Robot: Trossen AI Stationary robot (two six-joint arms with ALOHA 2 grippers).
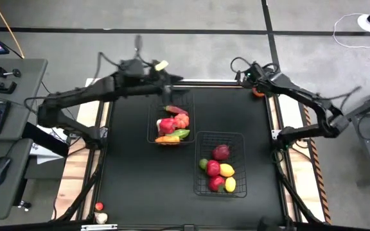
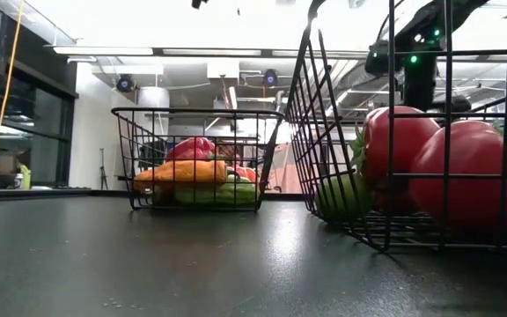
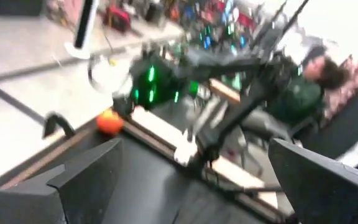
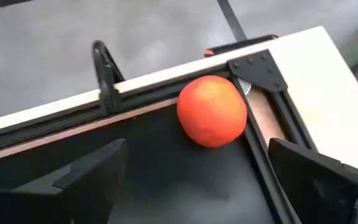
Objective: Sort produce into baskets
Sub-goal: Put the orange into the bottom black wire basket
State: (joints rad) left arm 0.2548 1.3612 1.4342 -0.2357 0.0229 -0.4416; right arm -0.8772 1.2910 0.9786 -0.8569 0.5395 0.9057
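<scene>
An orange fruit [image 4: 212, 111] rests on the black table, tucked into its far right corner [image 1: 258, 92]. My right gripper [image 4: 197, 180] hangs open just above and short of it [image 1: 253, 81], touching nothing. My left gripper [image 3: 191, 180] is open and empty, raised over the far rim of the left basket [image 1: 170, 122], which holds red, pink, orange and green pieces. The right basket [image 1: 220, 163] holds dark red, red, green and yellow pieces. Both baskets stand flat on the table.
A small red piece [image 1: 99, 206] and a white piece [image 1: 101, 218] lie at the table's near left corner. A raised frame rail [image 4: 166, 81] and a black clamp [image 4: 104, 68] border the corner by the orange fruit. Bare black table [image 1: 133, 173] lies left of the baskets.
</scene>
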